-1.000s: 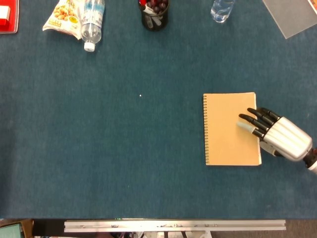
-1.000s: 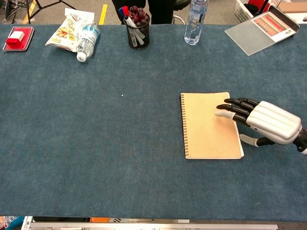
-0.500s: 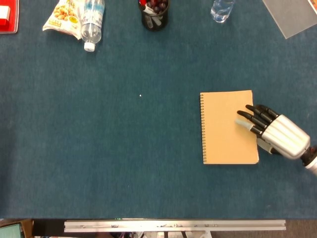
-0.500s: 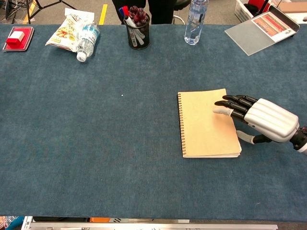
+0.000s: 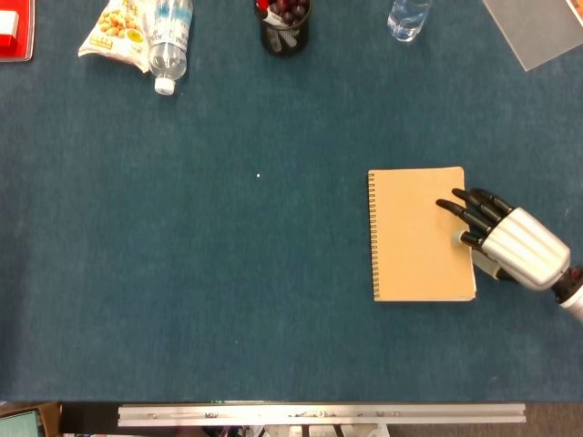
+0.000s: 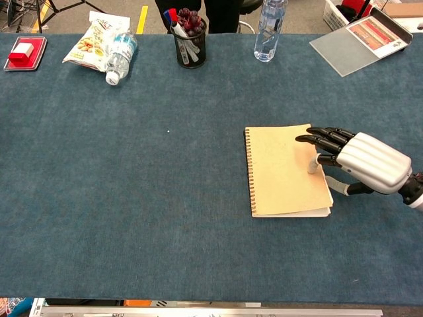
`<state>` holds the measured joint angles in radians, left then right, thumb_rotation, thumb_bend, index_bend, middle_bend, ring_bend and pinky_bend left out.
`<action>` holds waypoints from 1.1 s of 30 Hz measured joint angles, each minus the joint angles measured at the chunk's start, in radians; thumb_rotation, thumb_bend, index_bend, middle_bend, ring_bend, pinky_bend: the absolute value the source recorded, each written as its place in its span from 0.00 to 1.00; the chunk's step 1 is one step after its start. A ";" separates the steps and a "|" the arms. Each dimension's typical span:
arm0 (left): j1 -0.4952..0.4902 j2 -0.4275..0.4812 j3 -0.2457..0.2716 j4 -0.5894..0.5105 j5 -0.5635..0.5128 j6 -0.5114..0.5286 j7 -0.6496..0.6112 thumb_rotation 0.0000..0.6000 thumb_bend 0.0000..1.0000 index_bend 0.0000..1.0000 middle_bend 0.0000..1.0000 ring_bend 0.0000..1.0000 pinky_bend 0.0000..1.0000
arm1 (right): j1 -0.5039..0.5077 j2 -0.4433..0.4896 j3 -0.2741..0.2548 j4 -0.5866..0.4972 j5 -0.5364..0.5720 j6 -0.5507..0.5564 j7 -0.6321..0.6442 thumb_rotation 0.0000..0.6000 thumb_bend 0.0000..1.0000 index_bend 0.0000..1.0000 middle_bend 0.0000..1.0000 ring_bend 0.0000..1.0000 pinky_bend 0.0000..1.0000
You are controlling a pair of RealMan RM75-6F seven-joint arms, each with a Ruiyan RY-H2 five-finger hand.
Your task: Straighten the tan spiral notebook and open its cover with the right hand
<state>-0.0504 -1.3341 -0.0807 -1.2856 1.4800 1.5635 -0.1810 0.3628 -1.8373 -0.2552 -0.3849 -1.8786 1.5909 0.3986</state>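
We see the flat tan spiral-bound notebook lying right of centre on the dark blue felt-covered surface, its wire binding along its left edge and its sides running square to the surface's near edge. In the chest view the notebook has its tan cover lifted slightly along the right edge, so a thin line of white pages shows beneath it at the near right corner. Our right hand, silver-backed with black fingers, reaches in from the right with the fingers stretched out over the cover's right part, held loosely apart, while one pale-tipped finger bends down onto the cover near its right edge; the hand grips nothing that we can make out, and we cannot tell whether the thumb, which shows below the palm, touches the pages. Our left hand appears in neither view. Along the far side of the surface stand a black mesh pen cup filled with markers, a clear plastic water bottle lying on its side against a white snack bag, a second clear bottle standing upright, a small red tray at the far left, and a grey clipboard-like sheet at the far right.
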 measured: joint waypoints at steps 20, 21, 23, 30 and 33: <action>0.001 -0.005 -0.001 0.007 -0.003 -0.002 -0.004 1.00 0.36 0.26 0.06 0.11 0.28 | -0.002 0.005 0.015 -0.006 0.014 0.018 0.003 1.00 0.42 0.62 0.15 0.03 0.16; 0.001 -0.005 -0.001 0.007 -0.004 -0.002 -0.004 1.00 0.36 0.26 0.06 0.11 0.28 | -0.003 0.009 0.014 -0.010 0.014 0.022 0.000 1.00 0.42 0.62 0.15 0.03 0.16; 0.000 -0.006 -0.002 0.007 -0.004 -0.002 -0.004 1.00 0.36 0.26 0.06 0.11 0.28 | -0.006 0.021 0.013 -0.020 0.012 0.031 -0.009 1.00 0.42 0.63 0.15 0.03 0.16; 0.000 -0.006 -0.003 0.003 0.001 0.005 -0.001 1.00 0.36 0.26 0.06 0.11 0.28 | -0.020 0.097 0.005 -0.095 0.003 0.064 -0.061 1.00 0.44 0.64 0.16 0.03 0.16; 0.000 -0.006 -0.004 0.001 0.002 0.008 0.001 1.00 0.36 0.26 0.06 0.11 0.28 | -0.027 0.143 -0.001 -0.148 -0.003 0.076 -0.095 1.00 0.44 0.64 0.16 0.03 0.16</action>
<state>-0.0507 -1.3398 -0.0847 -1.2847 1.4819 1.5710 -0.1797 0.3353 -1.6943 -0.2565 -0.5326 -1.8811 1.6669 0.3033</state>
